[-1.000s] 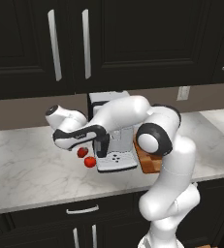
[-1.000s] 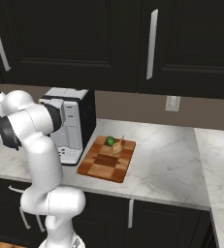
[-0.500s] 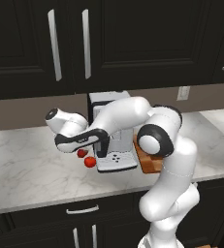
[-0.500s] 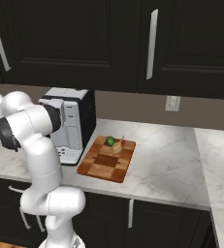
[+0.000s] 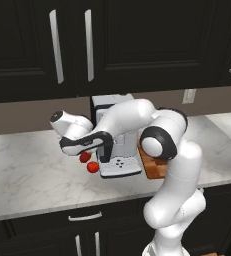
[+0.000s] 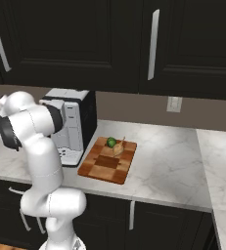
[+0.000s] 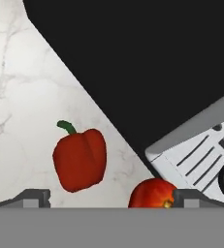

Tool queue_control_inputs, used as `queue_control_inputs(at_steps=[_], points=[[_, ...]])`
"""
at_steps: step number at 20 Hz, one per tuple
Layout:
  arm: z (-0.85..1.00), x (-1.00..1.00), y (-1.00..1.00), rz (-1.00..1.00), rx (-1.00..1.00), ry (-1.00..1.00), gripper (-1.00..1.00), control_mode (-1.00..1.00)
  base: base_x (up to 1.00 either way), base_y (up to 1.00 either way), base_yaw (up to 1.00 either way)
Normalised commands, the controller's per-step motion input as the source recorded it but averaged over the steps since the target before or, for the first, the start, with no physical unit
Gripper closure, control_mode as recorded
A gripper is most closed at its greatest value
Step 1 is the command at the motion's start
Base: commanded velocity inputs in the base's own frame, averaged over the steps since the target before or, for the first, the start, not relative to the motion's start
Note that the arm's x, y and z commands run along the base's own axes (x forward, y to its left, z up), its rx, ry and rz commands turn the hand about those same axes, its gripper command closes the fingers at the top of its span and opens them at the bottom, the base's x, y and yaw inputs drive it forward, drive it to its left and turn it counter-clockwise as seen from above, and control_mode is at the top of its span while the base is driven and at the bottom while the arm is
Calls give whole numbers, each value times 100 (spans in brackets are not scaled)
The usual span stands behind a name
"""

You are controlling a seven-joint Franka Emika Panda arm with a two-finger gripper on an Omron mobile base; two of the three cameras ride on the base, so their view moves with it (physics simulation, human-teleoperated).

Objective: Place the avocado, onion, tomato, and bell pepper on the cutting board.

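My gripper (image 5: 89,151) hangs open just above the counter, left of the coffee machine. Below it lie the dark red bell pepper (image 5: 85,157) and the brighter tomato (image 5: 92,167). In the hand view the bell pepper (image 7: 79,160) with its green stem lies ahead on the marble, and the tomato (image 7: 152,194) sits low between the spread fingertips (image 7: 33,196), closer to the right one; my gripper (image 7: 114,198) holds nothing. The cutting board (image 6: 104,168) lies right of the machine with the avocado (image 6: 111,142) and the onion (image 6: 118,148) on its far end.
A silver and black coffee machine (image 6: 70,124) stands between the red vegetables and the board; its drip tray (image 7: 200,150) is close on the right of the hand. Dark cabinets (image 5: 87,45) hang above. Open marble counter (image 5: 27,170) stretches to the left.
The hand has shifted only slightly over the two red vegetables, and the jaws have stayed wide. Nothing on the counter or board has moved.
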Motion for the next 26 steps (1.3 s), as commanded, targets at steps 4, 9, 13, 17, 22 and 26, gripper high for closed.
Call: queue_control_inputs(at_steps=[4, 9, 13, 17, 22, 26], points=[[-4, 22, -10, 0, 0, 0, -100, -100, 0, 0, 0], [-28, 12, -2, 0, 0, 0, -100, -100, 0, 0, 0], [-44, 18, 0, 0, 0, 0, -100, -100, 0, 0, 0], [-27, 26, 0, 0, 0, 0, -100, -100, 0, 0, 0], [0, 31, 0, 0, 0, 0, -100, -100, 0, 0, 0], [-1, 23, 0, 0, 0, 0, -100, -100, 0, 0, 0]])
